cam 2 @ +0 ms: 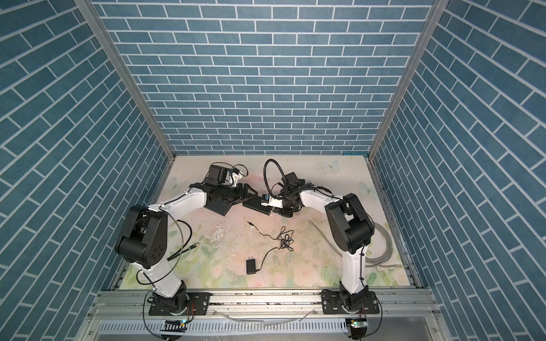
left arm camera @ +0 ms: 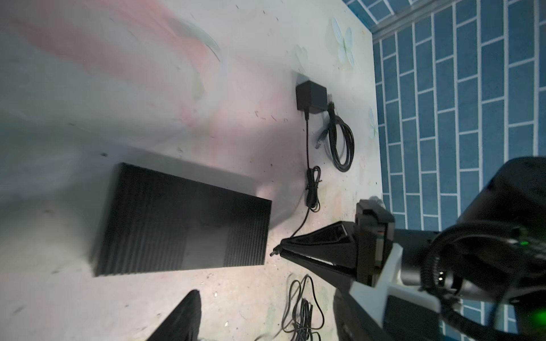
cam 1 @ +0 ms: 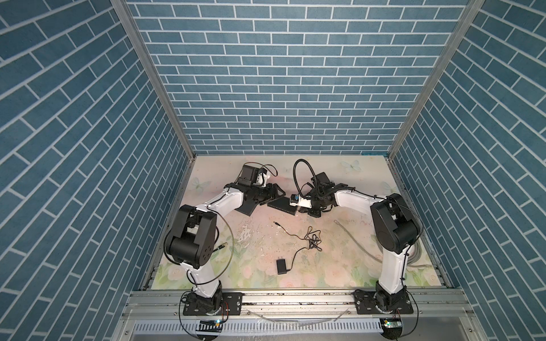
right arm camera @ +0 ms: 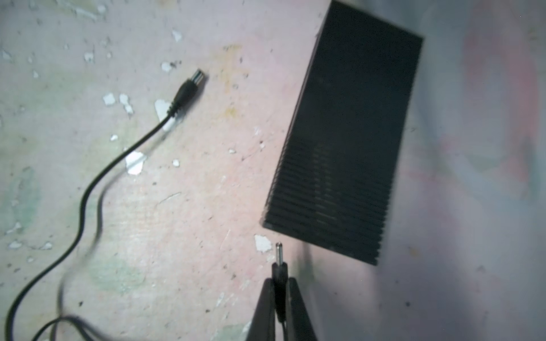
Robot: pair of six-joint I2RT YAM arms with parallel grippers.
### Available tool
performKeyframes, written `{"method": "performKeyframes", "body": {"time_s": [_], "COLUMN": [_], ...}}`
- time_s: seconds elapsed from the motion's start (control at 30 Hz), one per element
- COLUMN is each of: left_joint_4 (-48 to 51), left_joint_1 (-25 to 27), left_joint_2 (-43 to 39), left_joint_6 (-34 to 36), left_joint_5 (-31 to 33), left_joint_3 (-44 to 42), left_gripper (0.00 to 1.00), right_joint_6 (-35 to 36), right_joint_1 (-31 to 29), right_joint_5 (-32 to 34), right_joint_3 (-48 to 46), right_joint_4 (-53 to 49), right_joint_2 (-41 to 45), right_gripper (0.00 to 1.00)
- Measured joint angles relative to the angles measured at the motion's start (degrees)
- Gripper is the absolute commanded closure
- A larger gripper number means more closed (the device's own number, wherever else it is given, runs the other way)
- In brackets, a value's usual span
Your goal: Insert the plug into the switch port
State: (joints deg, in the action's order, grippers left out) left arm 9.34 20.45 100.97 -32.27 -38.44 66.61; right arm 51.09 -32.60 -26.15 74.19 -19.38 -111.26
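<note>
The switch is a black ribbed box lying flat on the floral table, seen in both top views and in the left wrist view. My right gripper is shut on the plug, a small black barrel with a thin metal pin sticking out past the fingertips. The pin hangs just off one corner of the switch, apart from it. No port shows in any view. My left gripper stands open over the switch's other end, holding nothing; both of its fingers show.
A second, thicker plug on a thin black cord lies loose nearer the front, leading to an adapter. Another adapter and a coiled black cable lie beyond. A second black box sits under the left arm. Grey cable lies right.
</note>
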Motion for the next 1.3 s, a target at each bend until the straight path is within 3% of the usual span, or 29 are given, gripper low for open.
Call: {"method": "performKeyframes", "body": {"time_s": [0.13, 0.43, 1.1, 1.3], "left_joint_4": [-2.95, -11.93, -21.75, -22.21], "left_joint_1": [3.06, 3.43, 4.35, 4.35], "left_joint_2": [1.95, 8.04, 11.28, 11.28], "left_joint_6": [-2.08, -8.85, -17.90, -18.32], "left_joint_5": [-0.94, -3.04, -5.64, -5.81], "left_joint_3": [0.00, -0.68, -0.66, -1.20], "left_gripper": [0.33, 0.43, 0.76, 0.78], "right_joint_6": [-3.04, -7.91, -10.49, -11.30], "right_joint_1": [1.22, 2.69, 3.21, 3.72], "right_joint_5": [-3.08, -7.93, -9.29, -9.38], "right_joint_3": [-0.39, -1.81, -2.89, -2.89], "right_joint_4": [3.23, 8.28, 11.93, 13.14], "right_joint_2": [1.60, 2.14, 2.14, 2.14], "right_gripper": [1.00, 1.00, 1.00, 1.00]}}
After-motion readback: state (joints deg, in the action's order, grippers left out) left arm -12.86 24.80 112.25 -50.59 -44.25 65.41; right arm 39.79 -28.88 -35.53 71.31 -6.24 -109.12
